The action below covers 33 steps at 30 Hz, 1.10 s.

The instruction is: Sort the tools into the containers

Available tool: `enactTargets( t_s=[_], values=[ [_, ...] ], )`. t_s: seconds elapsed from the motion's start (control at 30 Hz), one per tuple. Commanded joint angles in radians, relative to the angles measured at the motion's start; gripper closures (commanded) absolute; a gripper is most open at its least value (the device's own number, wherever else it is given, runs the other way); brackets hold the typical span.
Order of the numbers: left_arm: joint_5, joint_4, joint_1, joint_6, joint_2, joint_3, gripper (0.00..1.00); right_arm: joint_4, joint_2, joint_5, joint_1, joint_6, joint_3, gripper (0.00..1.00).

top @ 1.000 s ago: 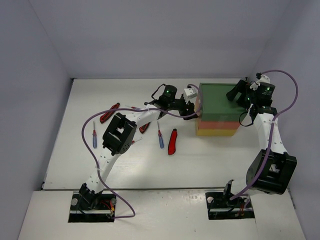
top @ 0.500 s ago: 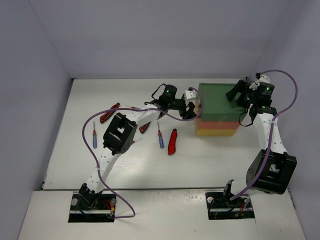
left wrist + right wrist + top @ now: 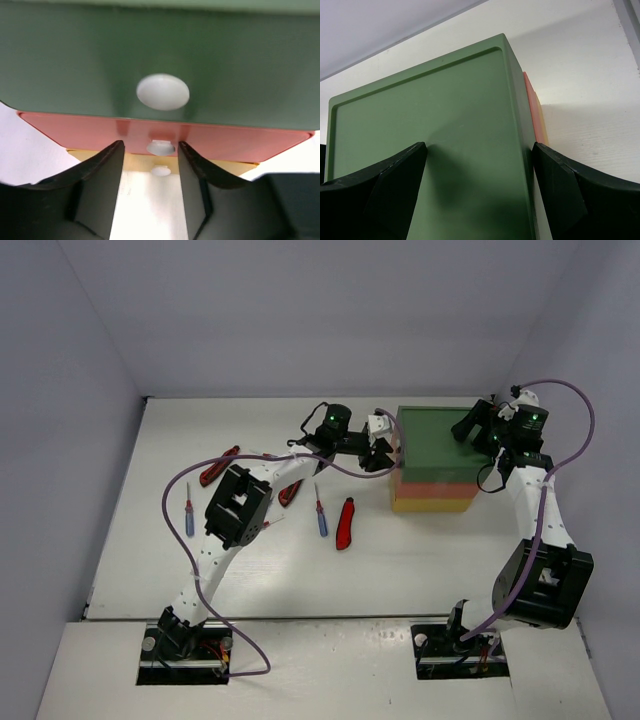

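The stacked drawer unit (image 3: 436, 440) has a green top layer, red-orange middle and yellow bottom. In the left wrist view its green front (image 3: 75, 60) carries a white knob (image 3: 163, 92). My left gripper (image 3: 150, 146) is open, its fingertips on either side of the red drawer's knob (image 3: 160, 148); the yellow drawer's knob (image 3: 160, 171) shows below. In the top view it (image 3: 388, 452) is at the unit's left face. My right gripper (image 3: 479, 150) is wide open and rests over the green top (image 3: 435, 115); in the top view it (image 3: 468, 428) is at the unit's back right corner.
Tools lie on the table left of the unit: red-handled pliers (image 3: 218, 466), a slim screwdriver (image 3: 188, 510), a blue screwdriver (image 3: 320, 513), a red utility knife (image 3: 345, 523), and a red tool (image 3: 289, 494) partly under my left arm. Walls close in at the left, back and right.
My left gripper has edged a little closer to the unit's left face. The right arm and the tools have not moved.
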Motion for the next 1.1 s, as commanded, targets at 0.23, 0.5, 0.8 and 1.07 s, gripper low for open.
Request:
enactTargets(
  t_s=[0.23,0.5,0.8,1.07],
  values=[
    [0.086,0.115,0.007,-0.057,-0.073,0.06,0.85,-0.053,0.002,-0.034,0.033,-0.011,0.013,0.18],
    [0.066,0.114,0.025,-0.051,-0.121,-0.004,1.0,-0.054,-0.016,0.024,0.03,-0.019,0.007,0.2],
    [0.048,0.153,0.08,-0.057,-0.218,-0.162,1.0,-0.054,-0.043,0.104,0.012,-0.016,-0.018,0.26],
    [0.043,0.154,0.108,-0.02,-0.321,-0.321,1.0,-0.058,-0.064,0.149,-0.001,-0.026,-0.025,0.27]
  ],
)
